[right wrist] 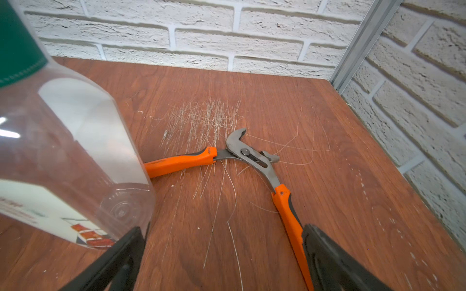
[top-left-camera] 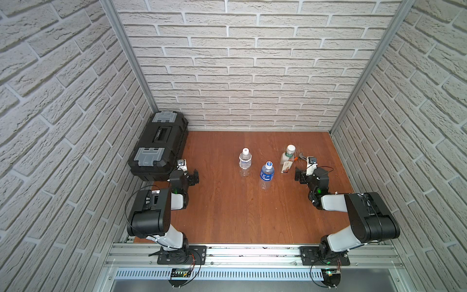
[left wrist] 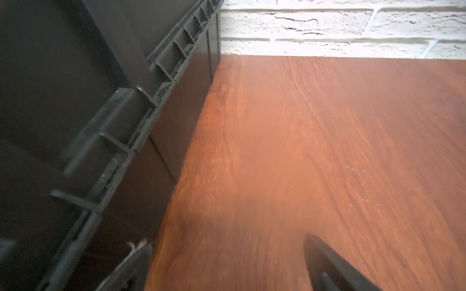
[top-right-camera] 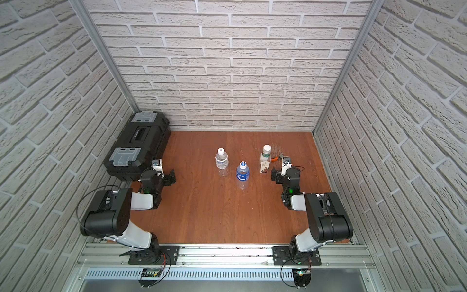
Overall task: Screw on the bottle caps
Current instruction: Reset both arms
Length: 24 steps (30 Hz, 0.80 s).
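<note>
Three bottles stand upright on the wooden table (top-left-camera: pixel 227 215), and a cap sits on each. The white-labelled bottle (top-left-camera: pixel 245 161) carries a small white cap (top-left-camera: pixel 245 151). On the blue-labelled bottle (top-left-camera: pixel 266 174) is a white cap with a blue top (top-left-camera: pixel 269 164). The squarish bottle (top-left-camera: pixel 286 161) (right wrist: pixel 75 151) with the green neck band has a wider white cap (top-left-camera: pixel 290 148). How tight the caps are cannot be told. My right gripper (top-left-camera: pixel 299 174) (right wrist: pixel 223 230) is open and empty, just right of the squarish bottle. Far left, by the toolbox, my left gripper (top-left-camera: pixel 193 177) (left wrist: pixel 225 247) is open over bare wood.
A black toolbox (top-left-camera: pixel 158 145) (left wrist: pixel 100 100) lies along the left wall. Orange-handled pliers (right wrist: pixel 227 156) (top-left-camera: pixel 300 158) lie just right of the squarish bottle, one handle running under the right gripper. Brick walls close in the table on three sides.
</note>
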Each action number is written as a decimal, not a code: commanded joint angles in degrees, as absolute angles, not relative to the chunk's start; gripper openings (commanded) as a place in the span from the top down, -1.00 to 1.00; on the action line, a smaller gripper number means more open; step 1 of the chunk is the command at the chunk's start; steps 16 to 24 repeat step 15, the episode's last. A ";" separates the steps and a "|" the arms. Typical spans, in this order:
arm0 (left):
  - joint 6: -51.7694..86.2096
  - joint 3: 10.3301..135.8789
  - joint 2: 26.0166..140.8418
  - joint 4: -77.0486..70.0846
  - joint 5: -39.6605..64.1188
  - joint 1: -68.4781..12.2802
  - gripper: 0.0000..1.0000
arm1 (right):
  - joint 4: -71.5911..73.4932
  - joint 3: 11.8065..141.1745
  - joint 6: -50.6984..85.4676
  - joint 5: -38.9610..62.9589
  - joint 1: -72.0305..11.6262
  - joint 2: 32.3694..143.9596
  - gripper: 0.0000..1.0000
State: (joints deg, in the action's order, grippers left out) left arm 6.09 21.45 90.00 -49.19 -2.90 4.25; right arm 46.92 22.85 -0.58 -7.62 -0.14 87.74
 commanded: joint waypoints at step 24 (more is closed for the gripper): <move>5.57 22.28 89.73 -51.60 -3.71 3.79 -0.97 | 46.54 23.29 -0.13 -7.32 -0.22 86.84 -0.99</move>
